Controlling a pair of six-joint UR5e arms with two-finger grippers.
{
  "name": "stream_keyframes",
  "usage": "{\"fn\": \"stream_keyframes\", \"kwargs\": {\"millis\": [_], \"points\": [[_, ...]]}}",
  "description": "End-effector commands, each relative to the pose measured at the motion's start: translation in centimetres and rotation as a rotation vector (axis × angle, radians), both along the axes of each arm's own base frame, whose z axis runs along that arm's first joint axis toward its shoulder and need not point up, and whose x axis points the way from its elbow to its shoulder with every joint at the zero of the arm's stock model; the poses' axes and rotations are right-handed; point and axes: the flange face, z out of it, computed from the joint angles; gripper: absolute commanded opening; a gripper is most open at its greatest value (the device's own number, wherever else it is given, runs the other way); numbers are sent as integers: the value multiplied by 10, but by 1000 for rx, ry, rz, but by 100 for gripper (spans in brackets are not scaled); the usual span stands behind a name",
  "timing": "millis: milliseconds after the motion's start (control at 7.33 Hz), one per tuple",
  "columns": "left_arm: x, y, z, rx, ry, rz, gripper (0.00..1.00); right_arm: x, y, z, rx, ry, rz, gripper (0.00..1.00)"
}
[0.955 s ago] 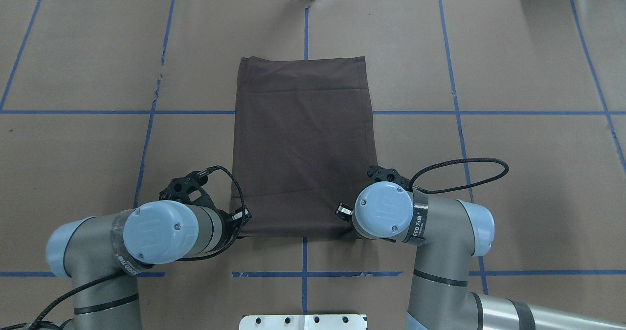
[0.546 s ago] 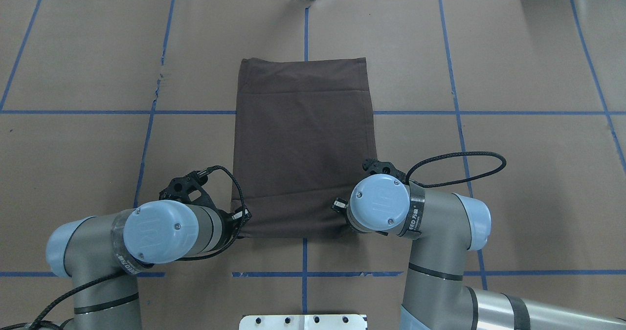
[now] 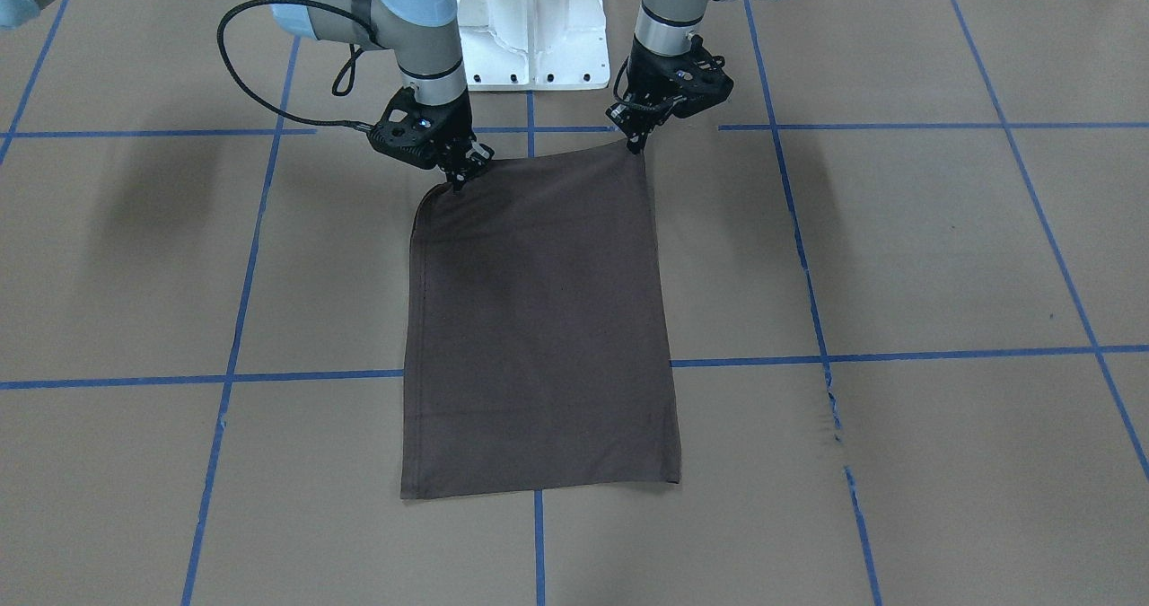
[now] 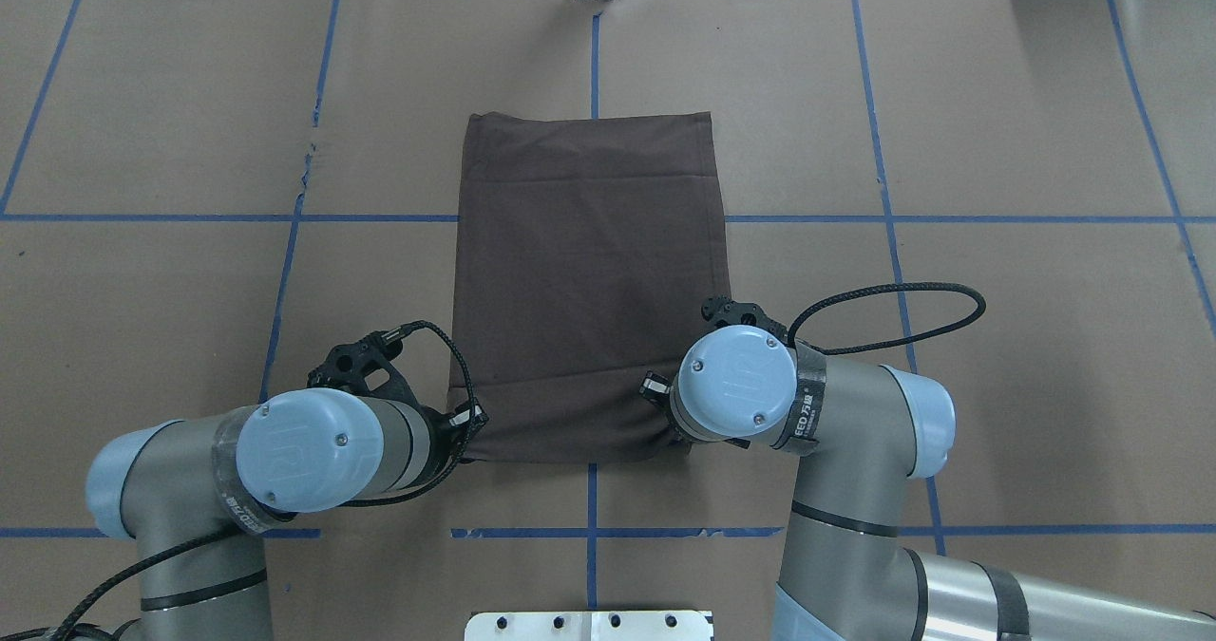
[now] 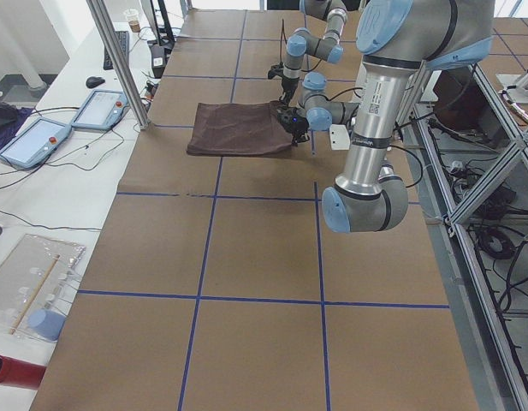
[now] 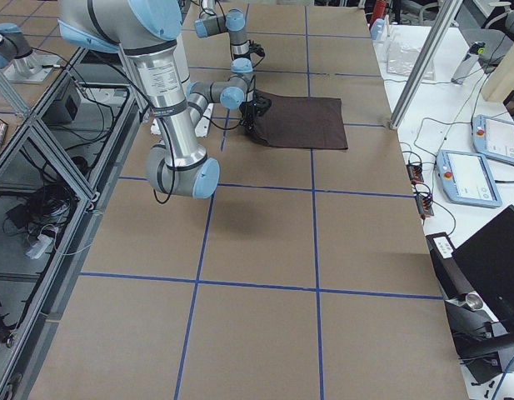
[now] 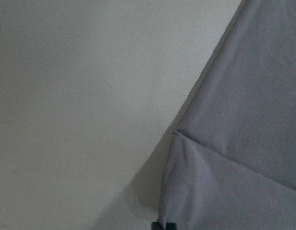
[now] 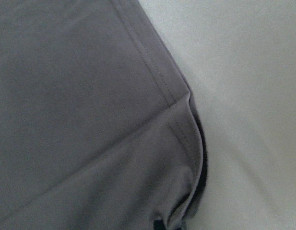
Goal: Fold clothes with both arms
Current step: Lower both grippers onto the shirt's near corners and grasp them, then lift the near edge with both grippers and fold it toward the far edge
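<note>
T-shirt (image 4: 589, 280): where is it lying?
— It is lying flat at the centre of the worktop (image 4: 997, 100), folded into a dark brown rectangle. In the overhead view its long axis is running from 12 to 6 o'clock. Its near edge is facing the white pedestal base (image 4: 589, 625) at 6.
— What is the left gripper (image 3: 639, 142) doing?
— Its jaws are pinching the near corner at 7 o'clock. The left wrist view is showing cloth running down between the jaws.
— And the right gripper (image 3: 461, 178)?
— Its jaws are clamping the near corner at 5 o'clock. That corner is bunching inward, and the stitched side hem is bending toward the jaws.
— What is lying under the cloth?
— Brown paper is covering the worktop, and blue tape lines (image 4: 190, 216) are running beneath the cloth.
</note>
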Motion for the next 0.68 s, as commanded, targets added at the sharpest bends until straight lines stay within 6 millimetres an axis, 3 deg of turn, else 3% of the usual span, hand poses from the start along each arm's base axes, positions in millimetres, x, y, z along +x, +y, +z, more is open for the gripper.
{"fn": "stream_keyframes", "kwargs": {"millis": [0, 136, 273, 409, 546], "points": [[-25, 44, -34, -5, -12, 67, 0, 36, 36, -11, -8, -68, -70, 0], [-24, 65, -40, -10, -7, 103, 0, 45, 59, -21, -18, -106, -122, 0], [-17, 81, -39, -12, -8, 136, 0, 45, 69, -28, -26, -125, -150, 0], [-17, 80, -41, -11, -5, 137, 0, 34, 81, -29, -23, -120, -177, 0], [-19, 74, -39, -2, -12, 131, 0, 33, 63, -25, 4, -108, -164, 0]]}}
